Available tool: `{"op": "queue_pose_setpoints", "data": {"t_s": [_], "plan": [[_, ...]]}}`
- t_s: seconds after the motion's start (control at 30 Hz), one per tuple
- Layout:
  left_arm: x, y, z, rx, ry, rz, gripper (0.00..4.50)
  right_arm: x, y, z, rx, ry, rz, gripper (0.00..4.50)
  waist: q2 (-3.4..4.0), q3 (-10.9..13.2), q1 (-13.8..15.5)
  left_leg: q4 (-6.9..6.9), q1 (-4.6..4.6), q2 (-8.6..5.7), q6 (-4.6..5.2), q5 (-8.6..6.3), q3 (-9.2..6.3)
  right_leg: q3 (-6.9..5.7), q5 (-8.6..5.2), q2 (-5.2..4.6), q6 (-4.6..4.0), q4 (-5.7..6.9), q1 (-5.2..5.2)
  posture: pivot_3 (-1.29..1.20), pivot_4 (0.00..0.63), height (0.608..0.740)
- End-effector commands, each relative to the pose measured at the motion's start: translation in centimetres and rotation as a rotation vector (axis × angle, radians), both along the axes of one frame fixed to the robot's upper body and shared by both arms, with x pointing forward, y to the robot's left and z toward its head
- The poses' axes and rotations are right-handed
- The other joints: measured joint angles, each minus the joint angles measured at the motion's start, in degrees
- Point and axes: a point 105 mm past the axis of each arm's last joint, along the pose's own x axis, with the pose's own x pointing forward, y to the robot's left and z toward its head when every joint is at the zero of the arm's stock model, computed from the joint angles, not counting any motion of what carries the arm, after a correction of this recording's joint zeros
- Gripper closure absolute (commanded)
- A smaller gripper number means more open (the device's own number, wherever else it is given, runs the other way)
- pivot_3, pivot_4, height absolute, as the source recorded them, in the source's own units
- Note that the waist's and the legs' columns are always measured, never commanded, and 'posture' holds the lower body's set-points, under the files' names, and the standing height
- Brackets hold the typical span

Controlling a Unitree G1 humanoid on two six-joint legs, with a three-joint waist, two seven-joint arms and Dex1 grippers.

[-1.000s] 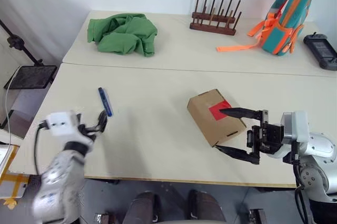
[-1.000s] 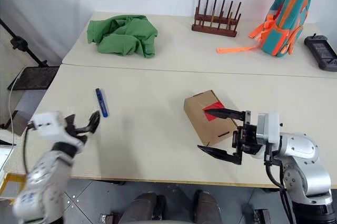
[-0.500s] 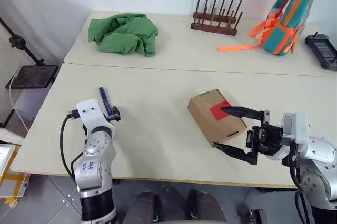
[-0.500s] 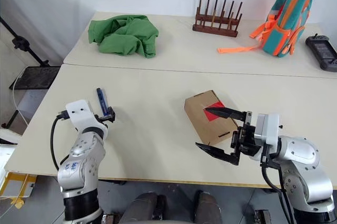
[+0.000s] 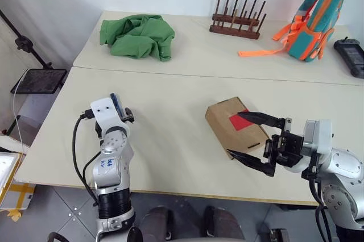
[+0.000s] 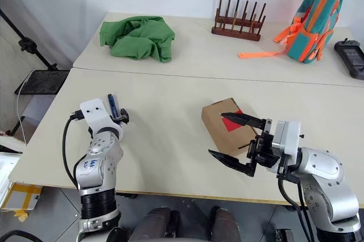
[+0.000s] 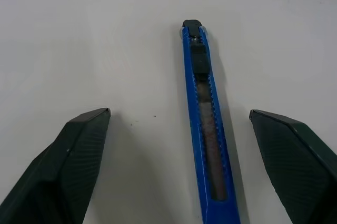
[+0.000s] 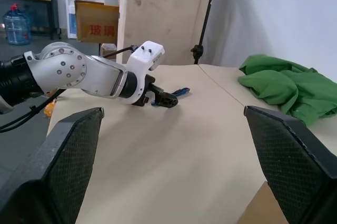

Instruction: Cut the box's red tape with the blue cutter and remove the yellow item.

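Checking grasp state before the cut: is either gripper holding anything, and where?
Nothing held. Left gripper is open astride the blue cutter; right gripper is open at the box.

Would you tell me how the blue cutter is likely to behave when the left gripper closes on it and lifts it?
The blue cutter looks stiff, so it should lift without sagging. It is slim and lies flat on the table, so open fingers may skid it sideways rather than pinch it. Being long and narrow, it could pivot if gripped off-centre.
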Motion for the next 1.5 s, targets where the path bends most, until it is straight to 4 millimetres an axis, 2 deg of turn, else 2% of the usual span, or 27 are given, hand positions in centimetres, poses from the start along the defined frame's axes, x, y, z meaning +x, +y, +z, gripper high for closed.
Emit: {"op": "queue_pose_setpoints", "data": {"t_s": [0.03,0.17,0.4,0.53,0.63,0.7,0.77,0.8,0.87,0.93,1.03,1.13,1.27,1.37,1.5], "plan": [[-0.7,0.1,-2.4,-0.015,0.121,0.049,0.88,-0.5,0.1,0.5,0.001,-0.037,0.008,0.0,0.06,0.0,0.1,0.0,0.0,0.0,0.01,0.0,0.0,0.0,0.0,0.0,0.0,0.0,0.0,0.0,0.15,0.74],[-1.1,0.7,-3.1,-0.003,0.159,0.09,1.99,-0.5,-0.2,0.4,0.001,-0.037,-0.002,0.0,0.18,-0.1,0.1,0.0,0.01,-0.02,0.03,-0.01,0.01,0.0,0.0,-0.01,0.01,-0.04,0.05,0.0,0.15,0.74],[-1.3,0.0,-4.3,-0.04,0.201,0.067,4.02,-0.5,-0.5,0.4,0.002,-0.036,-0.011,0.0,0.56,-0.3,-0.2,-0.03,0.15,0.03,0.03,-0.01,0.16,-0.01,0.0,0.02,0.01,-0.01,0.04,0.0,0.15,0.74],[-1.4,-0.2,-4.3,-0.061,0.195,0.048,4.02,-0.5,-0.5,0.4,0.001,-0.034,-0.009,0.0,0.58,-0.4,-0.1,-0.06,0.31,0.03,0.03,-0.06,0.31,0.09,0.0,-0.02,0.01,-0.05,0.08,0.0,0.15,0.74],[-1.1,-0.6,-2.6,-0.02,0.102,-0.071,4.02,-0.6,-0.5,0.5,0.001,-0.035,-0.007,0.0,0.59,-0.4,-0.2,-0.21,0.61,0.06,0.0,-0.14,0.59,0.32,0.0,-0.07,0.01,-0.14,0.15,0.0,0.15,0.74],[-0.9,-2.8,0.1,-0.028,-0.076,-0.336,4.02,-0.7,-0.5,0.7,-0.001,-0.035,-0.008,0.0,0.61,-0.4,-0.3,-0.33,0.74,0.13,-0.04,-0.16,0.75,0.44,0.0,-0.1,0.01,-0.13,0.14,0.0,0.15,0.74],[-2.0,-4.4,4.0,-0.087,-0.303,-0.56,4.02,-1.1,-0.6,0.8,-0.006,-0.036,0.002,0.0,0.58,-0.4,-0.1,-0.33,0.72,0.25,-0.11,-0.2,0.78,0.56,-0.02,-0.11,-0.04,-0.13,0.08,0.0,0.15,0.74],[-3.1,-4.5,5.0,-0.093,-0.351,-0.651,4.02,-1.5,-0.6,1.0,-0.007,-0.042,0.021,0.0,0.54,-0.3,-0.1,-0.33,0.66,0.27,-0.13,-0.21,0.74,0.64,-0.03,-0.13,-0.06,-0.14,0.05,0.0,0.15,0.74],[-4.9,-4.7,5.6,-0.085,-0.371,-0.792,4.02,-2.2,-0.4,1.3,-0.017,-0.045,0.054,0.0,0.5,-0.3,-0.3,-0.3,0.51,0.29,-0.15,-0.24,0.71,0.77,-0.03,-0.17,-0.11,-0.19,-0.09,0.0,0.15,0.74],[-7.4,-5.6,4.5,0.031,-0.294,-1.046,4.02,-2.7,-0.3,1.2,-0.044,-0.033,0.078,0.0,0.51,-0.3,-0.9,-0.32,0.5,0.37,-0.21,-0.29,0.74,0.81,-0.05,-0.07,-0.17,-0.19,-0.13,0.0,0.15,0.74],[-10.6,-6.0,1.5,0.287,-0.118,-1.447,4.02,-3.4,0.1,1.0,-0.076,0.004,0.103,0.0,0.61,-0.4,-1.9,-0.53,0.59,0.46,-0.21,-0.29,0.88,0.77,-0.21,0.05,-0.46,-0.14,-0.27,0.0,0.15,0.74],[-10.6,-6.1,0.6,0.43,-0.082,-1.644,4.02,-3.9,0.3,0.5,-0.112,0.046,0.109,0.0,0.7,-0.3,-1.4,-0.72,0.62,0.47,-0.31,-0.26,1.13,0.67,-0.29,0.07,-0.59,-0.14,-0.47,0.0,0.15,0.74],[-9.9,-9.0,0.0,0.552,-0.098,-1.888,4.02,-5.0,0.1,-0.5,-0.172,0.158,0.097,0.0,0.64,-0.4,-0.4,-0.73,0.59,0.46,-0.3,-0.22,1.0,0.81,-0.24,-0.05,-0.55,-0.16,-0.42,0.0,0.15,0.74],[-10.1,-11.2,-1.0,0.611,-0.091,-2.0,4.02,-5.3,0.1,-1.4,-0.22,0.24,0.038,0.0,0.66,-0.4,-0.7,-0.76,0.6,0.46,-0.2,-0.26,1.08,0.89,-0.21,-0.03,-0.51,-0.14,-0.44,0.0,0.15,0.74],[-10.7,-13.2,-2.1,0.621,-0.066,-2.051,4.02,-6.2,0.7,-1.7,-0.221,0.296,0.015,0.0,0.63,-0.4,-1.5,-0.84,0.55,0.49,0.05,-0.15,1.1,0.65,-0.2,0.16,-0.5,-0.07,-0.44,0.0,0.15,0.74]]}}
